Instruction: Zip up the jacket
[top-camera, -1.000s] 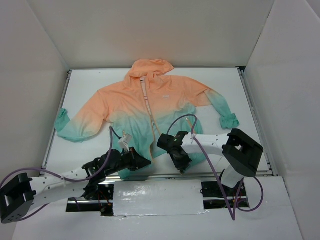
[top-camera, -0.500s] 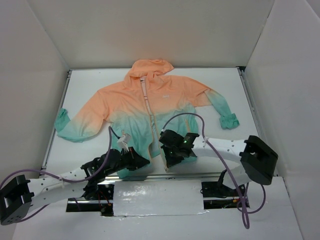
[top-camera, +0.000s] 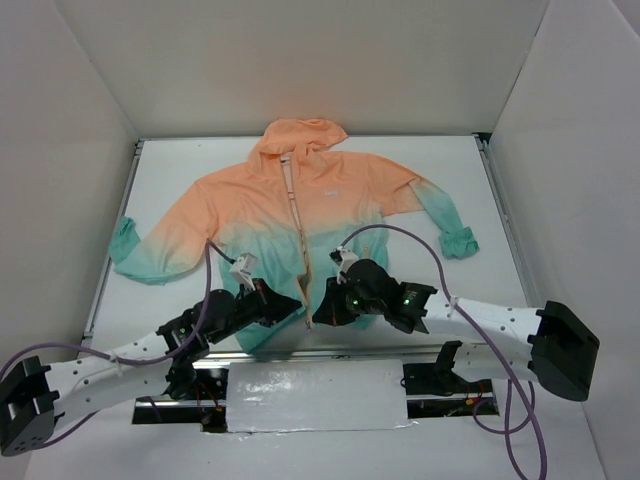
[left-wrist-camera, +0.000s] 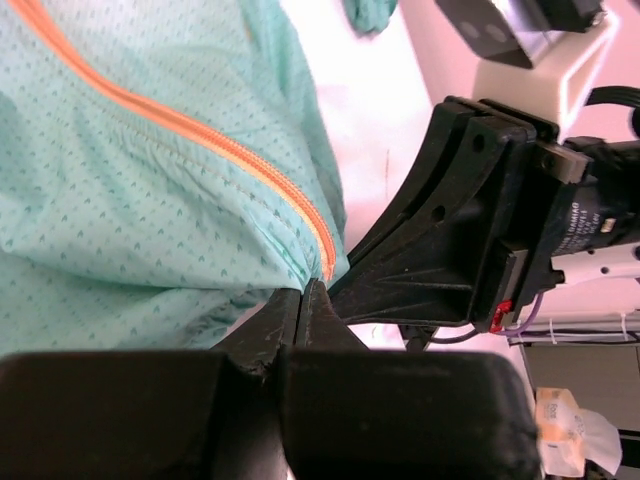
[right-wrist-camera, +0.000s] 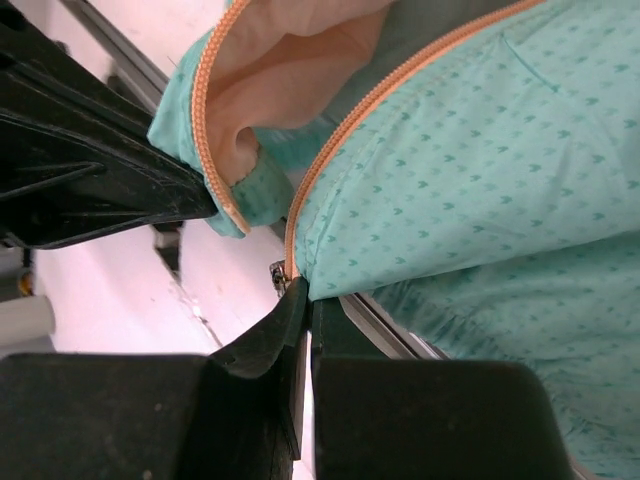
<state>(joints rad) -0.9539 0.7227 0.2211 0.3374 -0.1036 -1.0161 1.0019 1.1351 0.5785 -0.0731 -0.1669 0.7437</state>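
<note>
A jacket (top-camera: 240, 215) lies flat, front up, on a white table (top-camera: 450, 290). Its hood (top-camera: 298, 135) is at the top centre of the overhead view, its sleeves spread to the left and right, and its teal hem sits at the lower centre by the table's near edge. The colour fades from peach at the shoulders to teal below. An orange zipper (top-camera: 296, 215) runs down the middle of the front.

Both arms reach in from the bottom of the frame and meet at the foot of the zipper. The left gripper (top-camera: 296, 308) sits just left of the zipper line and the right gripper (top-camera: 320, 315) just right of it, nearly touching.

In the left wrist view, the left gripper (left-wrist-camera: 303, 300) has its fingers pressed together, pinching the teal hem corner (left-wrist-camera: 300, 265) where the orange zipper tape ends.

In the right wrist view, the right gripper (right-wrist-camera: 303, 305) is likewise closed, nipping the other front edge at its bottom corner.
</note>
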